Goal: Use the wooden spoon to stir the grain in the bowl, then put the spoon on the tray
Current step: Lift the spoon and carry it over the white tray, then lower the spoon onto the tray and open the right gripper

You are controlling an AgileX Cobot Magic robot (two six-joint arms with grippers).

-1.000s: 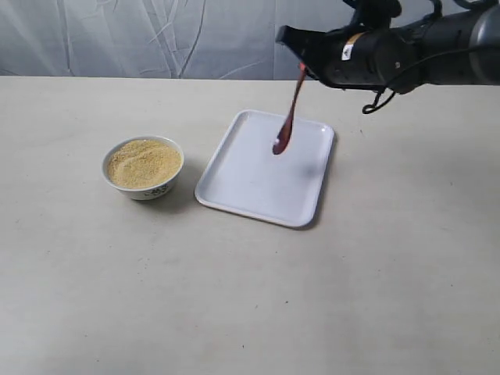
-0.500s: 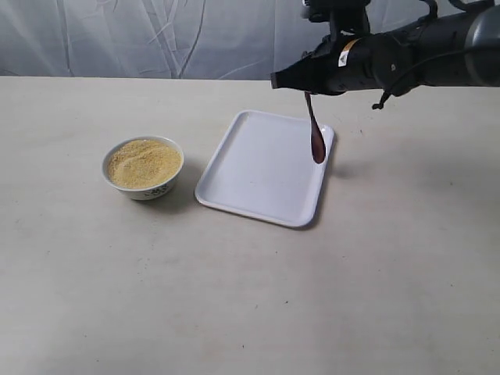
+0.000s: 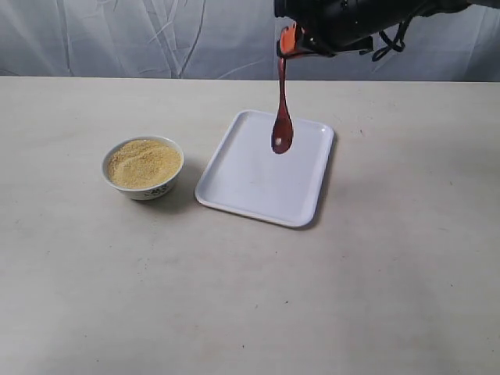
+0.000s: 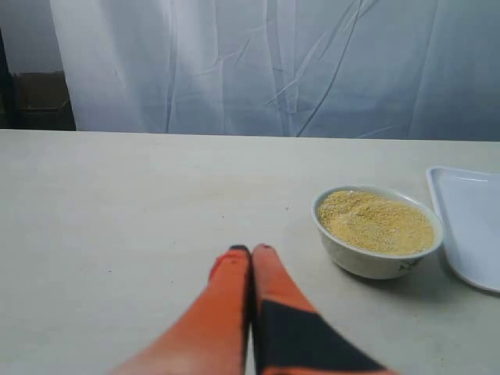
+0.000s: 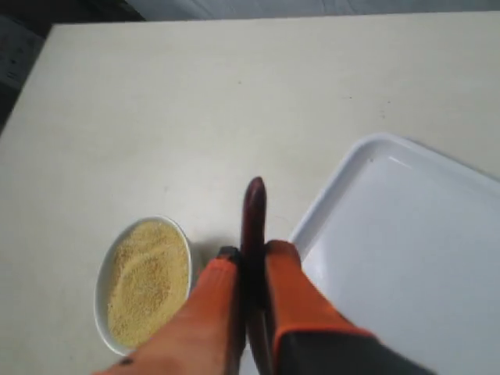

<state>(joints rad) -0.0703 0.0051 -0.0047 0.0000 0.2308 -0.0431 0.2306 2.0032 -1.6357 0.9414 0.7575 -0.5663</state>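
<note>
The wooden spoon (image 3: 282,125), pinched in the right fingers (image 5: 297,293), has swung back from the edge of the tray (image 3: 234,176) and hangs upright, seemingly clear above it. The left fingers (image 4: 230,297) are closed and empty. Laying it down remains.

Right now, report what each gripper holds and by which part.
The right gripper holds the wooden spoon by the top end of its handle, with the bowl end hanging down. The left gripper is shut, holding nothing.

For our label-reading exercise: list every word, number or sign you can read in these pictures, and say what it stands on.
No text here can be read.
On the bowl: a dark print on its outer wall, too small and blurred to read.
On the tray and the wooden spoon: no marks seen.
</note>
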